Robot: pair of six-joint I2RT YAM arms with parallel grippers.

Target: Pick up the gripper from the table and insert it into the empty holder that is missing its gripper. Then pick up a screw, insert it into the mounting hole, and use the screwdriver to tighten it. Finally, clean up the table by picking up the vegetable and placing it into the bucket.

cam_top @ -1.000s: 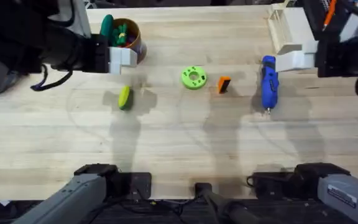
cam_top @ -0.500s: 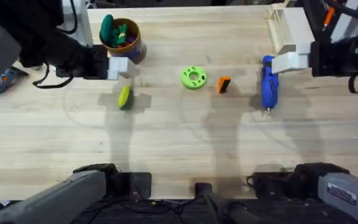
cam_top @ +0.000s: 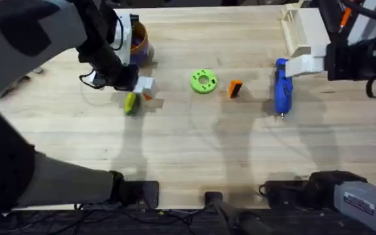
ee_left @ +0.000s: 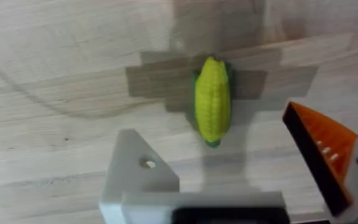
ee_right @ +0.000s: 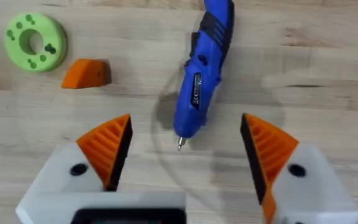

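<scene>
The yellow-green vegetable (cam_top: 130,103) (ee_left: 212,99) lies on the table just beyond my left gripper (cam_top: 142,88) (ee_left: 219,155). That gripper is open and holds nothing. One of its fingers is the bare white holder (ee_left: 138,177); the other carries an orange pad. The loose orange gripper (cam_top: 235,88) (ee_right: 87,73) lies between the lime disc and the blue screwdriver (cam_top: 282,85) (ee_right: 197,81). My right gripper (cam_top: 303,64) (ee_right: 185,134) hangs open above the screwdriver's tip end, with both orange pads on. The bucket (cam_top: 139,44) stands at the back left, partly hidden behind the left arm.
A flat lime-green disc with holes (cam_top: 203,81) (ee_right: 35,41) lies mid-table. A pale wooden box (cam_top: 299,29) stands at the back right. The left arm rises large and dark over the table's left side. The front half of the table is bare wood.
The left arm swung from beside the bucket toward the front and right; its gripper now sits over the vegetable. The right arm has barely moved.
</scene>
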